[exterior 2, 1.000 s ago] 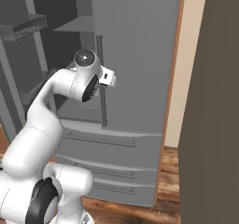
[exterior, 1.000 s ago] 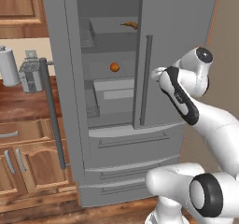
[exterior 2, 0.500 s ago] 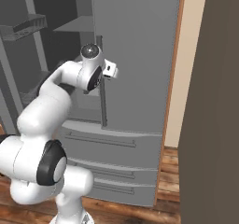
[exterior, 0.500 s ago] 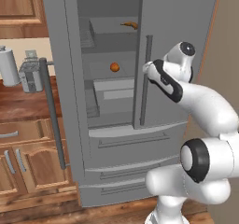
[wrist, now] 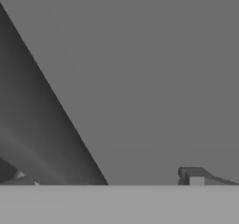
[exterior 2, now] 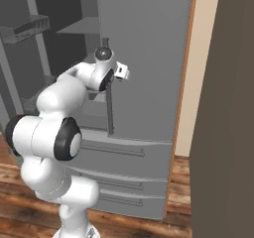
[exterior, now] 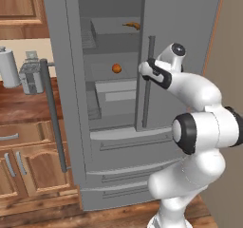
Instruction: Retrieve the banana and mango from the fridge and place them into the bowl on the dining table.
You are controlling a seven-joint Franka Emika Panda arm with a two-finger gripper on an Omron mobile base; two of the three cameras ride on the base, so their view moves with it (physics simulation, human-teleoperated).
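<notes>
Over the last second we have swung the arm in from the right toward the fridge (exterior: pixel 118 141), and the wrist now sits against the long bar handle (exterior: pixel 147 82) of the right-hand door, higher and closer in than it was a moment ago. The left door stands wide open and the right one still looks shut, so the shelves show through the gap on the left. The gripper (exterior: pixel 144 70) is at that handle with its jaws spread wide and nothing between them — from the hand view we see one dark fingertip (wrist: pixel 191 176) low down against plain grey door panel. The banana (exterior: pixel 131 26) lies on the top shelf, and the mango (exterior: pixel 116 69) sits on the shelf below it, both well inside and untouched. We judge that we are just reaching the right door's handle to open it — the fruit is not yet reached, and neither the bowl nor the dining table comes into it yet. The next reach probably goes left of the handle and into the opening, and the door edge could catch the forearm there.
</notes>
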